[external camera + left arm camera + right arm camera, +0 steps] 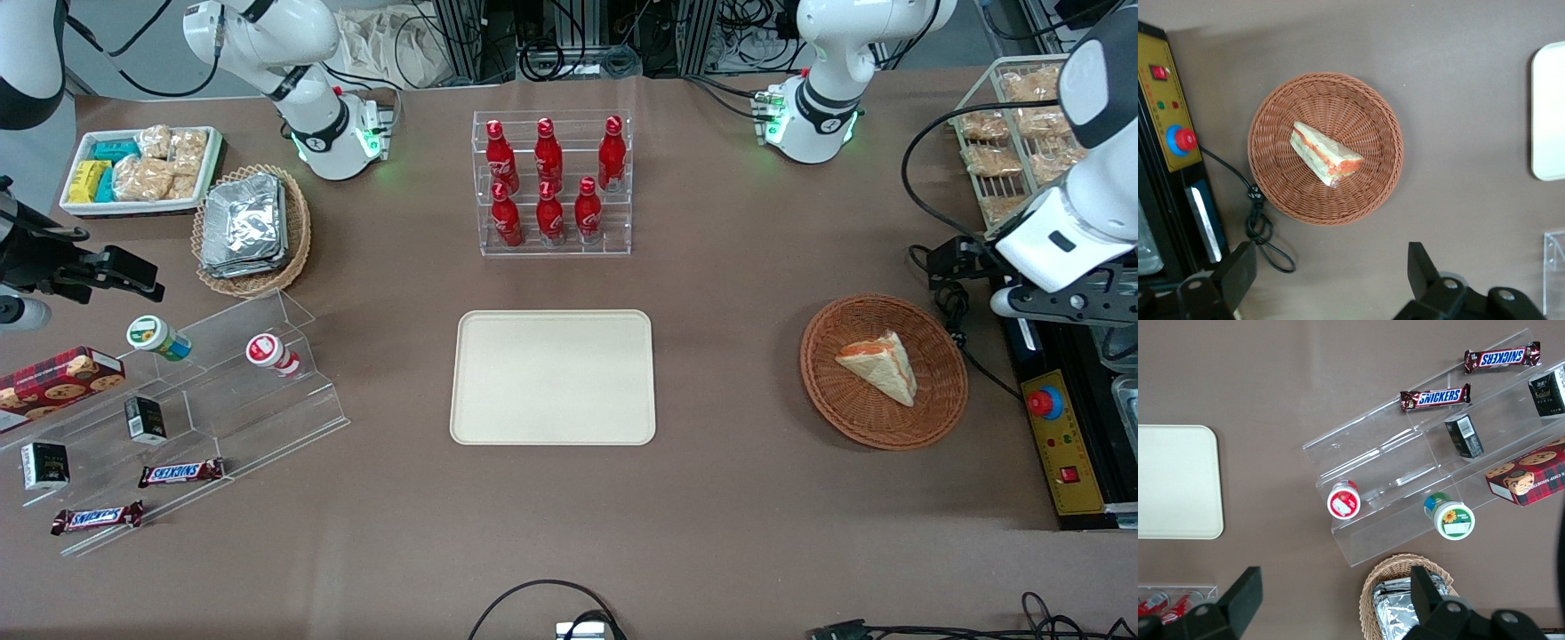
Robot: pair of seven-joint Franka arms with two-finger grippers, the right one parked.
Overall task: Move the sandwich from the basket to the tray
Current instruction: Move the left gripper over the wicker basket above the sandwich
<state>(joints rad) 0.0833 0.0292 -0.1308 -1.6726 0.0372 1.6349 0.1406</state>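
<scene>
Lying on its side in the middle of the basket (884,372), the sandwich (878,365) shows its red-orange and green filling toward the tray (553,377). Wicker rings it on all sides, nothing touching it. Bare brown table separates basket and tray; the tray holds nothing. The gripper (1331,277) hangs above the table just off the basket's rim, fingers (1423,268) spread wide, holding nothing; in the front view it is cut off at the frame edge. A black cable (965,338) loops beside the basket near a yellow control box (1062,443).
</scene>
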